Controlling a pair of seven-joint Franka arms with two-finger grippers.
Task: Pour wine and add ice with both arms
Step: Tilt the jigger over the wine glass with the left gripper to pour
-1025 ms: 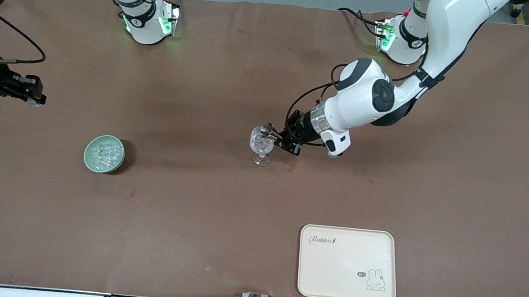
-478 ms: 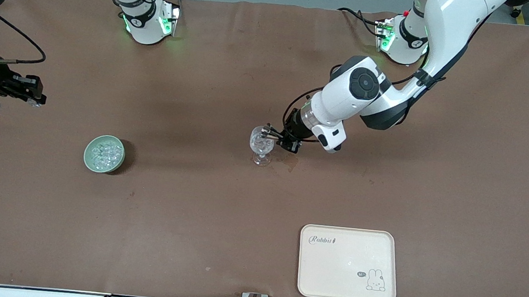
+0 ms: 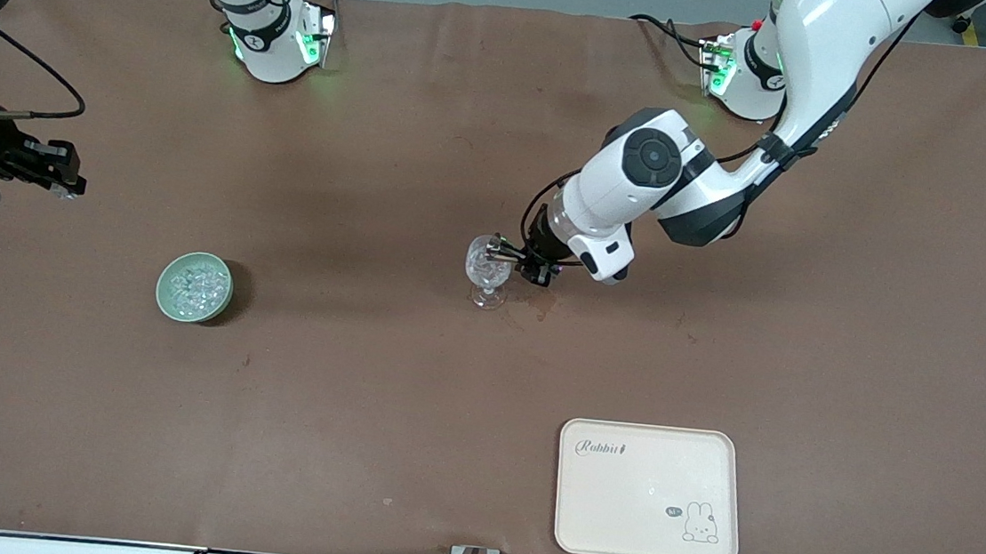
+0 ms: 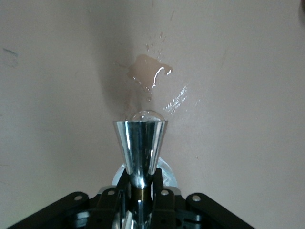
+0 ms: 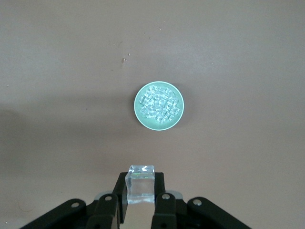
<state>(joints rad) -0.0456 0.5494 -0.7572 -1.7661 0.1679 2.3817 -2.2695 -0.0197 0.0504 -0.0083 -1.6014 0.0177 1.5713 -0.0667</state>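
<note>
Left end effector [image 3: 506, 254] over the glass [image 3: 486, 269] at mid-bench, fingers clamped on a shiny metal cup [image 4: 140, 145], a flared steel cone in the left wrist view. The cup's mouth lies at the glass's rim. Glass upright on its stem, glinting lumps in the bowl.

A wet patch [image 4: 148, 74] on the bench [image 3: 358, 390] just beside the glass, toward the left arm's end.

Right end effector [image 3: 56, 174] hangs high over the bench edge at the right arm's end; the arm waits. Its fingers pinch a clear ice cube [image 5: 141, 183].

Ice [image 3: 195, 284] heaped in a pale green bowl [image 3: 169, 302], well apart from the glass toward the right arm's end and slightly nearer the front camera. The right wrist view looks straight down on the bowl.

Cream tray [image 3: 648, 491] with a rabbit print near the front edge, toward the left arm's end, nearer the camera than the glass.
</note>
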